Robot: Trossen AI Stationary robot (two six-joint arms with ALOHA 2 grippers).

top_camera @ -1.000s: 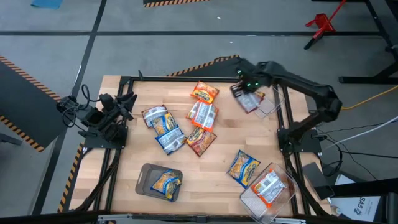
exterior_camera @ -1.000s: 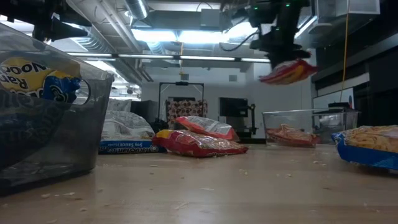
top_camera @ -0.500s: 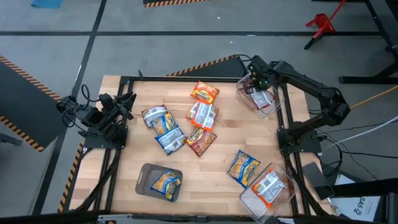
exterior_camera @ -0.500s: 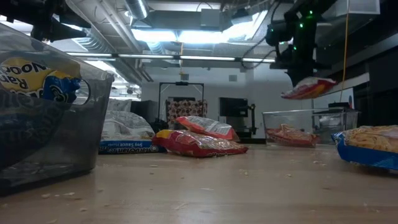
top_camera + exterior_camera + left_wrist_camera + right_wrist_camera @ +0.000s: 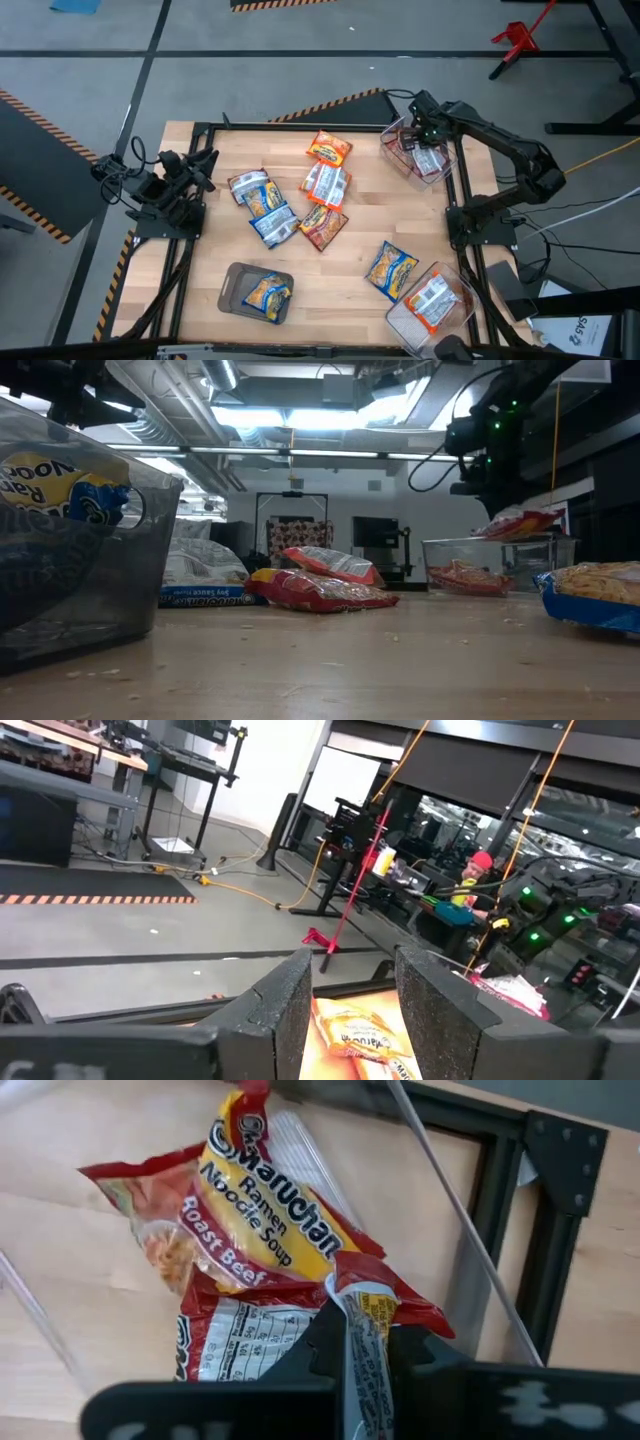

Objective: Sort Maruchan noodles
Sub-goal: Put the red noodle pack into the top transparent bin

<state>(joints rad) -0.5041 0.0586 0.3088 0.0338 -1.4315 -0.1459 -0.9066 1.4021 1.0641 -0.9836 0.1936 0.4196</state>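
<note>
My right gripper hangs over the clear bin at the table's far right corner, shut on a dark red noodle packet. A second dark red packet, marked Roast Beef, lies flat in that bin. My left gripper is open and waits at the table's left edge, touching nothing. Loose packets lie flat mid-table: orange, red-white, dark red, blue-yellow and, nearer the right, another blue-yellow one. My right gripper pinches the dark red packet by its crimped end seam between the two fingers, coming from above and pointing down. The packet hangs tilted below the fingers at the height of the bin's rim, its printed back over the packet in the bin.
A grey tray near the near edge holds a blue-yellow packet. A second clear bin at the near right corner holds a red-white packet. A black frame rail runs along the right edge beside the far bin.
My right gripper has carried the dark red packet toward the table's right edge and down, from beside the far bin's left rim to over the bin, and the packet has sunk to rim height. It has stayed shut.
</note>
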